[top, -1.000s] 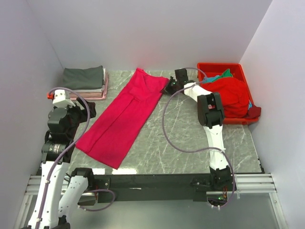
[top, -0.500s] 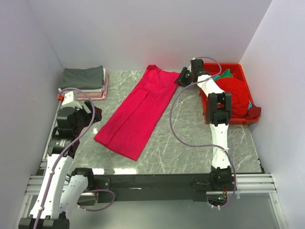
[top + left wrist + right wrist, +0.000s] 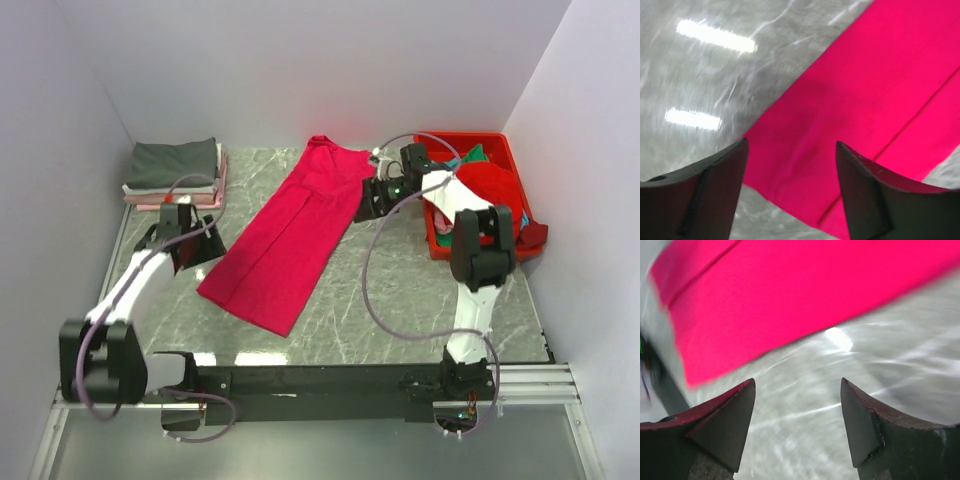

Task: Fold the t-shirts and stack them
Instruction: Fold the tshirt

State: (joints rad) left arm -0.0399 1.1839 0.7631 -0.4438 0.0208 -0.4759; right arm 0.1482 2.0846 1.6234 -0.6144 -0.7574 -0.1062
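Your left fingers (image 3: 860,190) and right fingers (image 3: 720,425) stand spread, gripping nothing, over the edges of the crimson shirt (image 3: 290,235), which lies as a long, half-folded strip on the worktop (image 3: 400,290). A folded stack (image 3: 175,170) sits far left; more shirts (image 3: 490,195) wait in the red bin (image 3: 460,137).

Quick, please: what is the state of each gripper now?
Left gripper: open, holding nothing, over the folded crimson-pink cloth t-shirt.
Right gripper: open, holding nothing.

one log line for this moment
pink shirt: folded strip, lying flat | left tool: open, over near left edge | right tool: open, beside far end
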